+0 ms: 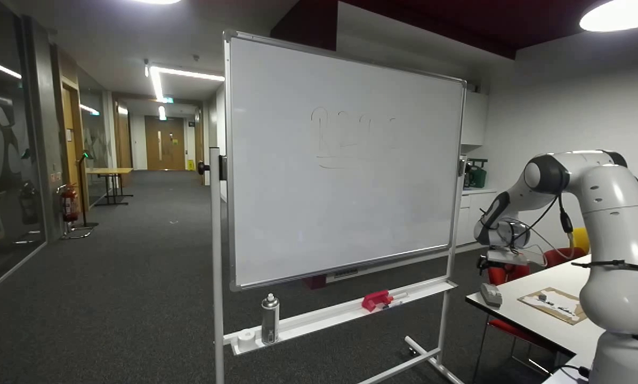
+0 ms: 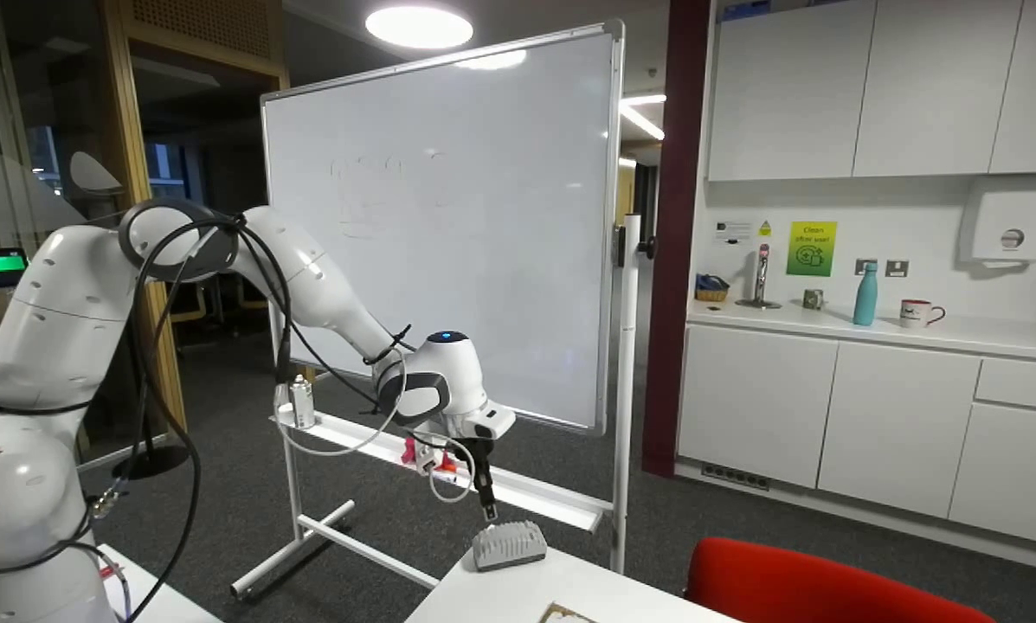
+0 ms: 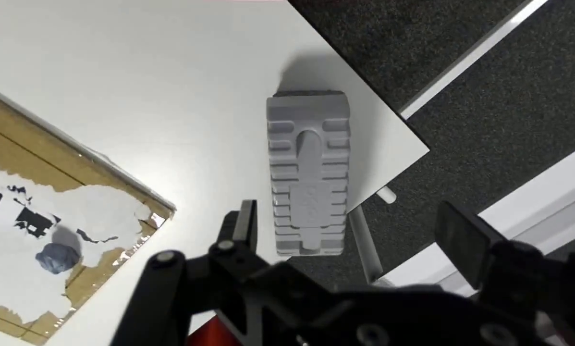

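Whiteboard eraser lies on the white table; my gripper hovers empty, jaws wide. I judge this the approach, calling for centring, then lowering.

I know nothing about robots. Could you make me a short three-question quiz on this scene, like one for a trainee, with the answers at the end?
1. Multiple choice: what lies on the white table, nearest the gripper?
a) a teal bottle
b) a ridged grey block
c) a mug

2. True or false: the gripper is clamped on that block.

3. Fill in: near one end of the tray below the whiteboard stands a silver ____.

Key
1: b.
2: False; the jaws stand open, and the exterior views show them above the block.
3: spray can.
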### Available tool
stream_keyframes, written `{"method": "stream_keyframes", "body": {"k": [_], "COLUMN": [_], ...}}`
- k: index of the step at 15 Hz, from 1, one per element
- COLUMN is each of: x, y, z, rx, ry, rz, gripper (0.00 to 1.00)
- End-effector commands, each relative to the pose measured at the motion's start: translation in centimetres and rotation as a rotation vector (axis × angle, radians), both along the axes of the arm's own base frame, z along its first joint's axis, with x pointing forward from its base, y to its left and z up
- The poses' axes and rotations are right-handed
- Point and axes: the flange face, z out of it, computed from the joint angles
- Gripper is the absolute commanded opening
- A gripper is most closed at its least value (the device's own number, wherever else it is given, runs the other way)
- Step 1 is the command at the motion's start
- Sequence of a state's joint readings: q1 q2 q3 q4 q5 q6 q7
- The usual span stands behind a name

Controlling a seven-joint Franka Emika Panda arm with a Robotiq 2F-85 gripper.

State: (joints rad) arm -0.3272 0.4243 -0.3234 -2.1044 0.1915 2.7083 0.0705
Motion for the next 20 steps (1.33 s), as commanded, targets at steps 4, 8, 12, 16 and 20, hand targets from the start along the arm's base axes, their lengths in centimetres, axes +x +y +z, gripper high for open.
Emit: {"method": "stream_keyframes", "body": {"k": [4, 8, 12, 16, 20], "x": [2.1, 3.0, 3.5, 3.2, 2.7], "y": [-2.5, -2.5, -3.0, -3.9, -4.6], "z": [-1.8, -3.0, -4.0, -5.2, -6.2], "rx": [0.01, 0.011, 0.01, 0.025, 0.052], "ry": [0.045, 0.05, 0.065, 0.087, 0.113], "rz": [0.024, 0.048, 0.055, 0.016, 0.002], "gripper": [1.0, 1.0, 1.0, 1.0, 1.0]}}
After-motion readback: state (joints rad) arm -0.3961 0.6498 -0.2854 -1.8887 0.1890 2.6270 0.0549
